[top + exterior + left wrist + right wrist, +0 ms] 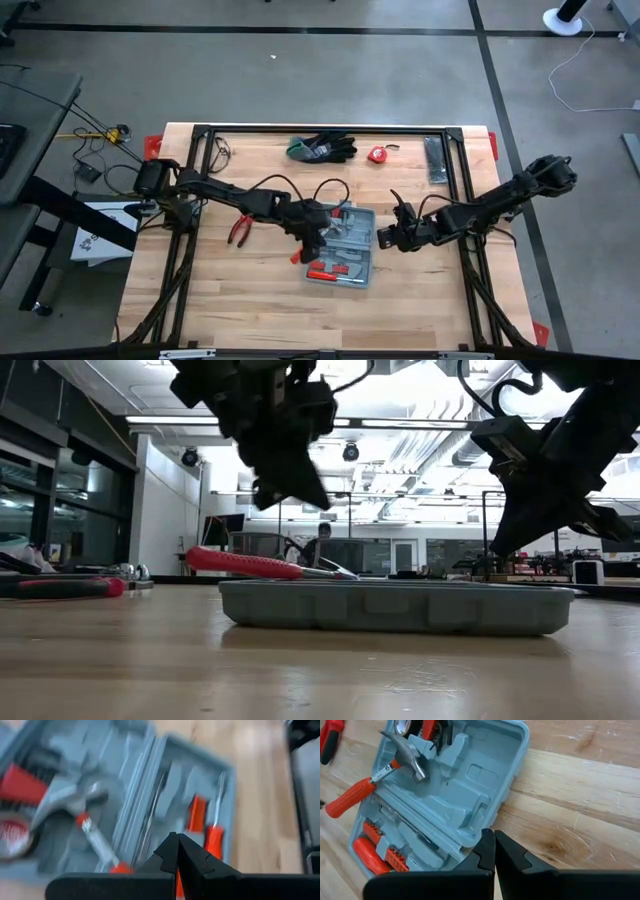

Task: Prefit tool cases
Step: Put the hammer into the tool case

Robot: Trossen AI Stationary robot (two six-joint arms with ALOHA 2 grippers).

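Note:
The grey-blue tool case (343,246) lies open and flat on the wooden table, recesses up, also seen in the right wrist view (465,785). A hammer (402,754) lies loose across it, and its red handle (240,563) sticks out past the case's left edge. A red-handled screwdriver and red bit holders sit in recesses. My left gripper (318,236) hangs shut above the case's left part (280,490), with nothing between its fingers (177,842). My right gripper (386,240) is shut just off the case's right edge (494,840), above the table (505,540).
Red-handled pliers (240,230) lie on the table left of the case. At the far edge are black-and-green gloves (322,148), a small red tape measure (377,154) and a narrow dark bar (436,160). Bare wood lies near the front edge (300,320).

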